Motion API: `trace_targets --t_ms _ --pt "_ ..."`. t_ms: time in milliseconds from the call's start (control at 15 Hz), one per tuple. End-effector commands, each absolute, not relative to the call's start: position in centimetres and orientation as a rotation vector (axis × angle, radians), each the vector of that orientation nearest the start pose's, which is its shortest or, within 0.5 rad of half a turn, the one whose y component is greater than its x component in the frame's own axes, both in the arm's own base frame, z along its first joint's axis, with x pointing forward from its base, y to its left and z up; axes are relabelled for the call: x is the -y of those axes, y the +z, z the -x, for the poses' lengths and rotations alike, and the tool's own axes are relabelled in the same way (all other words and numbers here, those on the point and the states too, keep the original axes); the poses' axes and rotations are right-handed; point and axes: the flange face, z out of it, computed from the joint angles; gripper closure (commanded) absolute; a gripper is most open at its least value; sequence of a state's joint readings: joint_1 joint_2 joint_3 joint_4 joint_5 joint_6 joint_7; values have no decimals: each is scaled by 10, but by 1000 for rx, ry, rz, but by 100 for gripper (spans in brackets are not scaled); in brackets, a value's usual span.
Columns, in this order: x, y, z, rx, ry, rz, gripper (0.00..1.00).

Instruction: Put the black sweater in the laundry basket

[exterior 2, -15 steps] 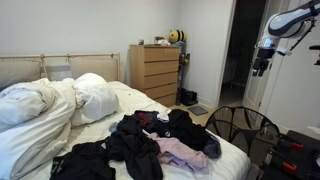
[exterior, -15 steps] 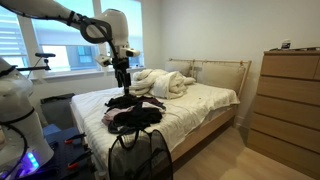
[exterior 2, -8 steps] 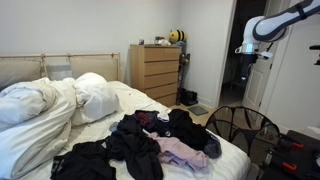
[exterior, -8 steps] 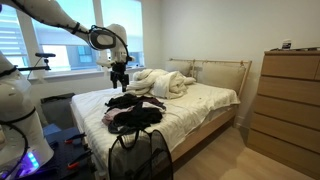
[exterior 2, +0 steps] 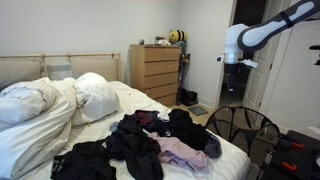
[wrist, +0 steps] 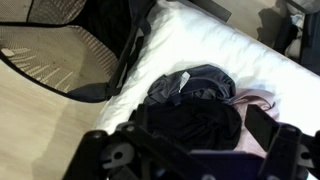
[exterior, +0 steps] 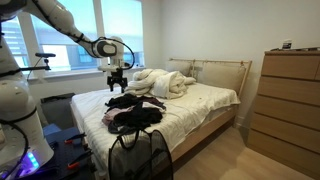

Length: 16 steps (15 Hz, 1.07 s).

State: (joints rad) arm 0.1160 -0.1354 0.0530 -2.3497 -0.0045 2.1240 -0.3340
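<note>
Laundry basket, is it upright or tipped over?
Upright: the laundry basket stands beside the bed, its round rim facing up.

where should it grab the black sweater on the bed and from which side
Probably the raised, bunched middle of the black sweater, coming straight down from above. It lies crumpled in a mound on the bed, so folds stick up to pinch and no edge hangs free. Keep off the pink garment beside it. The gripper is open.
</note>
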Motion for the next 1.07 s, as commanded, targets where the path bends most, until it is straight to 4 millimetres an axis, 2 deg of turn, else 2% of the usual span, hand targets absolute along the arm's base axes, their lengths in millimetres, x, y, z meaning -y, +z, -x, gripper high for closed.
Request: trace_targets --t_ms 0,467,1000 --pt "-101 366 -490 931 116 3025 0" --pt "-141 324 -525 997 43 3009 0" --pt "-166 268 -555 1110 5 2967 0"
